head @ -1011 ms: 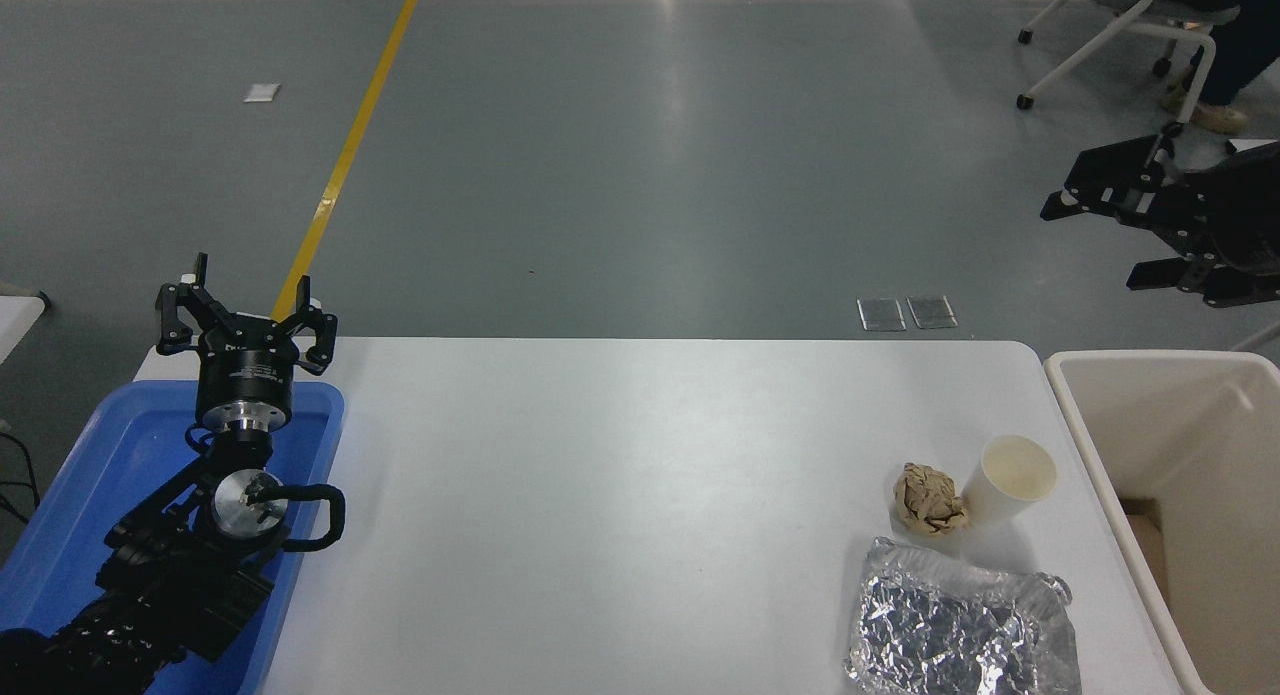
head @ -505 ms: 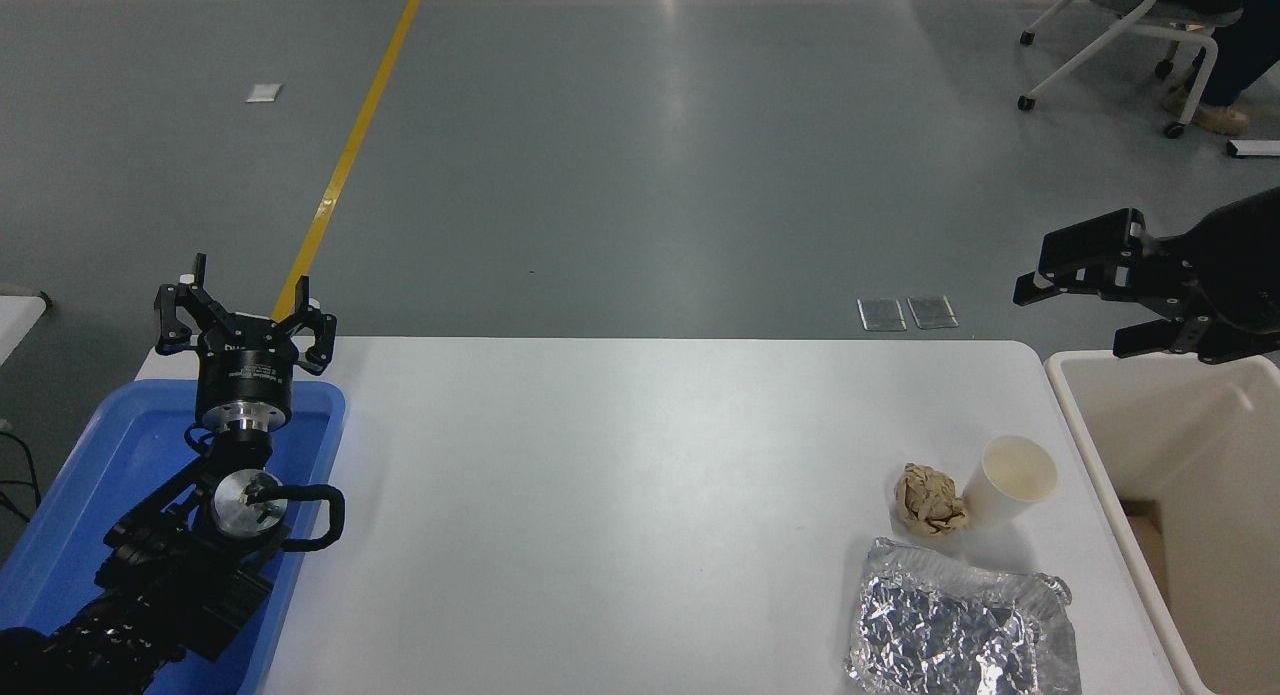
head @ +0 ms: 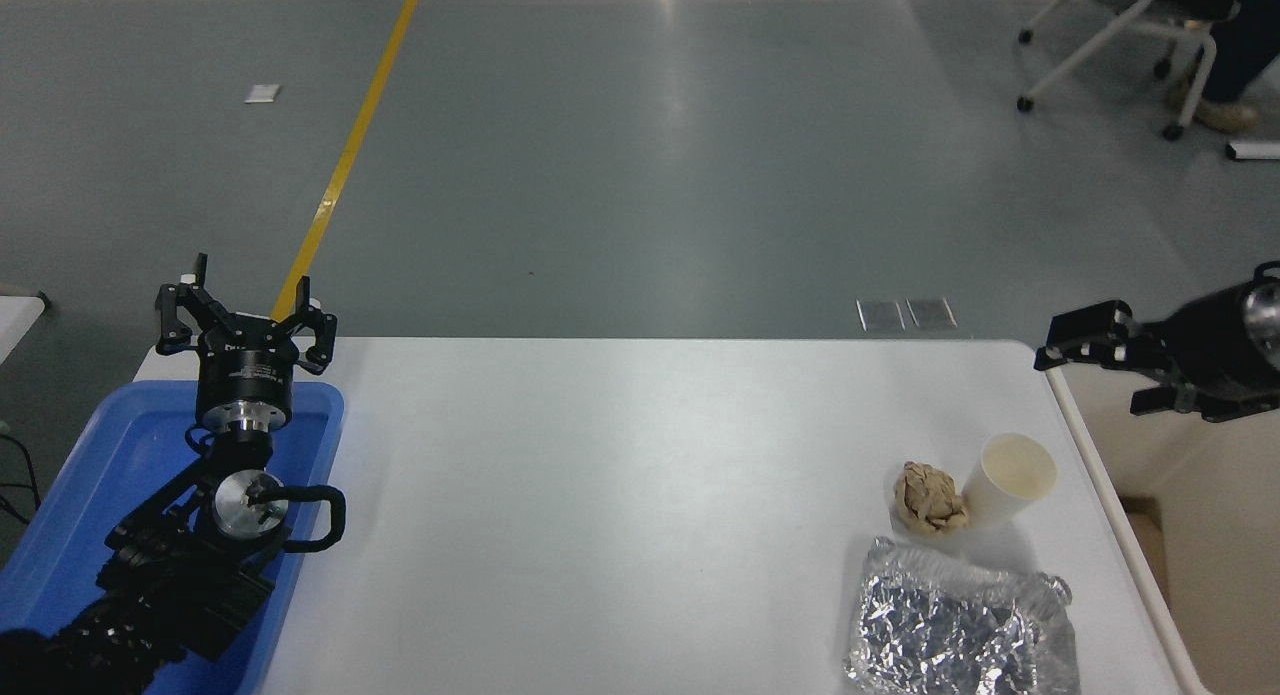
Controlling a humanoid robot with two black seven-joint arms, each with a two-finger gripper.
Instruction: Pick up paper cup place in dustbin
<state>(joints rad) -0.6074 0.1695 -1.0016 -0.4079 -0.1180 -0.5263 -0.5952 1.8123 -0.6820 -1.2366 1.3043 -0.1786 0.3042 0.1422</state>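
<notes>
While the right arm reaches in from the right edge of my head view, its right gripper (head: 1100,367) hangs above the table's far right corner, over the rim of the dustbin (head: 1105,475), with its two black fingers (head: 1085,327) spread wide and nothing between them. It is clear of the table (head: 620,495) surface and apart from every object on it.

The paper cup (head: 1010,479) stands upright on the table near the right edge, its open mouth showing a cream inside. It sits below and to the left of the right gripper, not touched by it. A crumpled brown paper ball (head: 929,497) lies just beside the cup on its left, and I cannot tell whether the two touch. A crushed foil tray (head: 960,630) lies nearer to me, close to both.

The dustbin stands off the table's right side, its thick cream rim running along the table edge.

The left gripper (head: 243,320) is parked at the lower left above the blue tray (head: 90,475), its fingers splayed apart and holding nothing.
</notes>
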